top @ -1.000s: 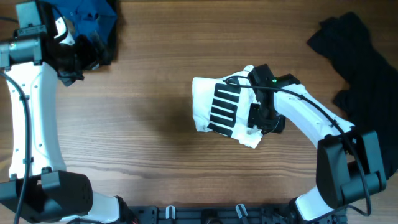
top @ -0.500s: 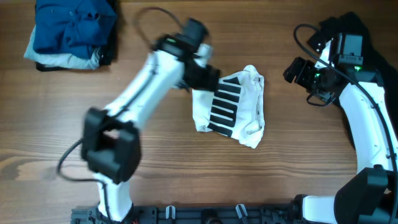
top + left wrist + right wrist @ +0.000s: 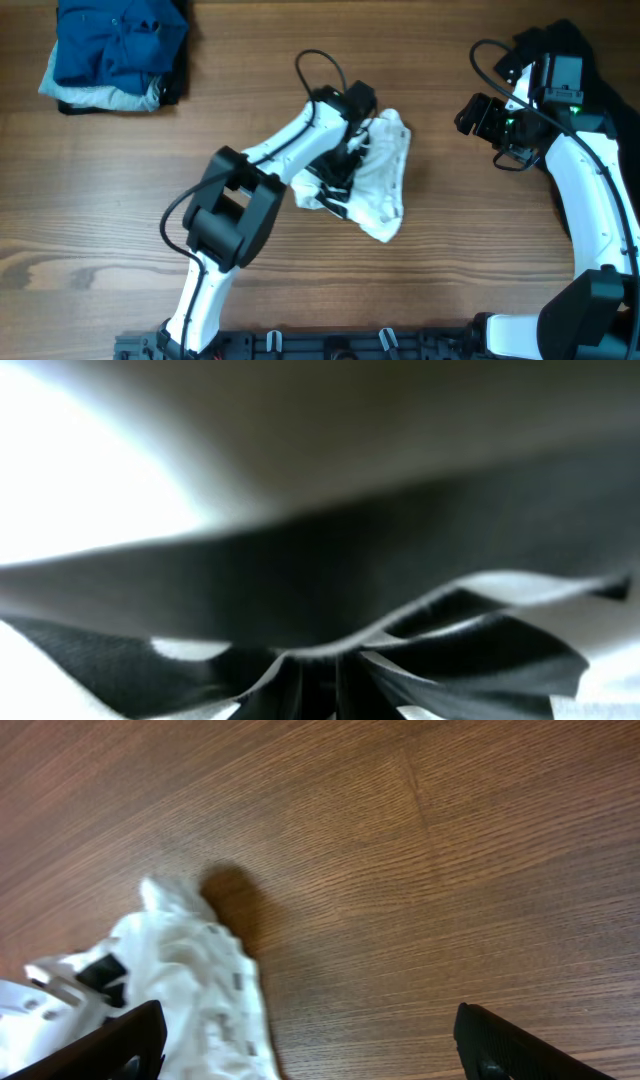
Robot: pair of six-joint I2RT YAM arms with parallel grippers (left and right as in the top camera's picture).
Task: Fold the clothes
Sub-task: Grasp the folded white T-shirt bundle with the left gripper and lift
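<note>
Garment (image 3: 385,185), white with black stripes, crumpled overhead, long axis running toward robot base; left gripper (image 3: 348,150) on its left edge, right gripper (image 3: 478,115) well apart rightward. Left wrist: striped cloth against lens, jaws hidden, grip untellable. Right wrist: jaws spread wide, empty, garment down-left.

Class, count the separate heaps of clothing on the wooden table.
3: a folded blue-topped stack at the top left, a white black-striped garment at centre, and a black crumpled cloth at the top right. The stack may hide more garments.
</note>
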